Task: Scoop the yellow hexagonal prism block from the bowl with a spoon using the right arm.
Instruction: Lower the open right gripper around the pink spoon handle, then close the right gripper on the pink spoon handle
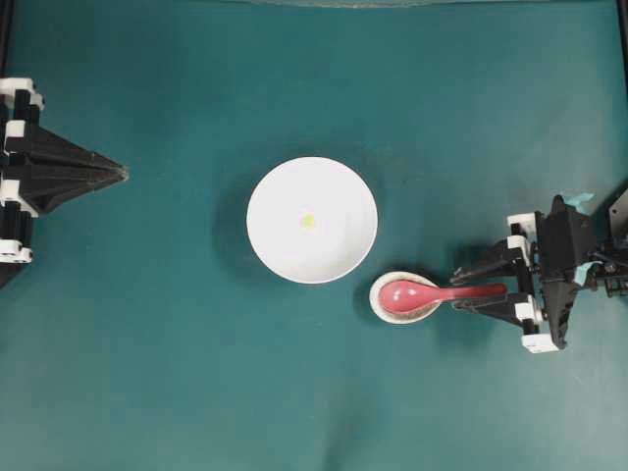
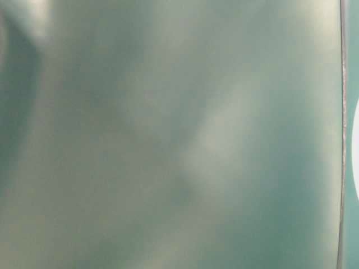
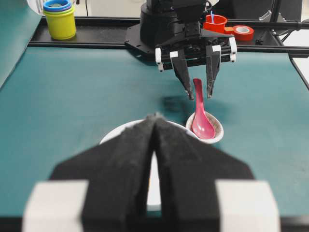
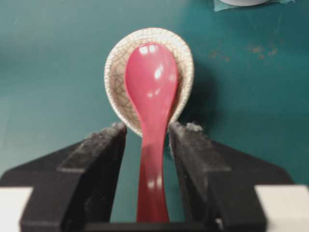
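- Right now the big round white bowl [image 1: 312, 220] sits in the middle of the green table [image 1: 177, 373].
- A tiny yellow block [image 1: 307, 221] lies inside the bowl, near its middle.
- Just beside the bowl stands a small cream dish with crackle lines [image 4: 116, 67].
- The shiny pink-red spoon [image 4: 150, 96] rests its scoop in that dish, and its handle sticks out toward the right arm.
- The right black claw [image 4: 147, 133] is spread wide, one finger on each side of the spoon's handle, not squeezing it.
- The left black claw [image 3: 154, 123] is pressed together, holding nothing, well apart from the bowl.
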`<state>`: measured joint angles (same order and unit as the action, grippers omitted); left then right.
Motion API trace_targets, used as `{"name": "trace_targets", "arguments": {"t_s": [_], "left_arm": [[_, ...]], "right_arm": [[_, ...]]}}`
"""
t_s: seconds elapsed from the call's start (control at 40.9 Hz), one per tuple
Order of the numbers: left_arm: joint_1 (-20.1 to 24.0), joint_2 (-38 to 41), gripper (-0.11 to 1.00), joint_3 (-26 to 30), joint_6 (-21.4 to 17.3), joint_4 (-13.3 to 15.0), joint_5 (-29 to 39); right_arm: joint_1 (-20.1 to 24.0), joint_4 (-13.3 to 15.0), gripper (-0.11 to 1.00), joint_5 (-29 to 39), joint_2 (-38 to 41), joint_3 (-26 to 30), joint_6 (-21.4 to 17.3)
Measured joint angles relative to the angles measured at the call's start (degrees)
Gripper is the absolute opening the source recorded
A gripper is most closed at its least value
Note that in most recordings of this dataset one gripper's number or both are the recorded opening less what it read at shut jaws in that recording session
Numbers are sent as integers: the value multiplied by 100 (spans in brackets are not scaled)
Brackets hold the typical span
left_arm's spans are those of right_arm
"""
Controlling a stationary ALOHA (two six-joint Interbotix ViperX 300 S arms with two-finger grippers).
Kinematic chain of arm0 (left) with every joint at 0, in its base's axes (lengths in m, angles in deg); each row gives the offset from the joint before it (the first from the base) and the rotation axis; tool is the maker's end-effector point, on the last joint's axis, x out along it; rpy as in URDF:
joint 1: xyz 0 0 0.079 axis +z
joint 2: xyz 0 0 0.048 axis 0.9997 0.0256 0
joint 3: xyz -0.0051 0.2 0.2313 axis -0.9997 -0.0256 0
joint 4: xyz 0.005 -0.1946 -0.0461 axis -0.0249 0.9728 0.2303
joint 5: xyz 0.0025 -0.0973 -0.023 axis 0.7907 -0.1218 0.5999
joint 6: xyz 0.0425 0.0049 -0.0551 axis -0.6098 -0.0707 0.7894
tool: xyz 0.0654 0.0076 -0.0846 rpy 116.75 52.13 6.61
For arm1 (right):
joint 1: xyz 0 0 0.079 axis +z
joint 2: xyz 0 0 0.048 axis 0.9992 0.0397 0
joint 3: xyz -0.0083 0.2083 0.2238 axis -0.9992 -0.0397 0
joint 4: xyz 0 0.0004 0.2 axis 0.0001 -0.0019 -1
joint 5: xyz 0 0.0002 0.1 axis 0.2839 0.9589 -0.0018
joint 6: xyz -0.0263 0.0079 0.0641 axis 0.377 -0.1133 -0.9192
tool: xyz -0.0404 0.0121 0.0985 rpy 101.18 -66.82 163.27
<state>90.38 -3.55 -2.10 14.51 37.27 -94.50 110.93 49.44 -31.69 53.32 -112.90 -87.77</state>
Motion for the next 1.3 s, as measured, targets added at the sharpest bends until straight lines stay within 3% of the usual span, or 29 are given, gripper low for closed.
{"name": "trace_targets", "arguments": {"t_s": [0.93,1.027,1.174,1.296], "left_arm": [[0,9,-1,0,0,0,0],[0,0,-1,0,0,0,0],[0,9,-1,0,0,0,0],[0,0,-1,0,0,0,0]], "right_arm": [[18,0,48,-18,229,9,220],[26,0,42,-9,229,9,220],[18,-9,22,-9,229,9,220],[18,0,22,-9,229,26,229]]}}
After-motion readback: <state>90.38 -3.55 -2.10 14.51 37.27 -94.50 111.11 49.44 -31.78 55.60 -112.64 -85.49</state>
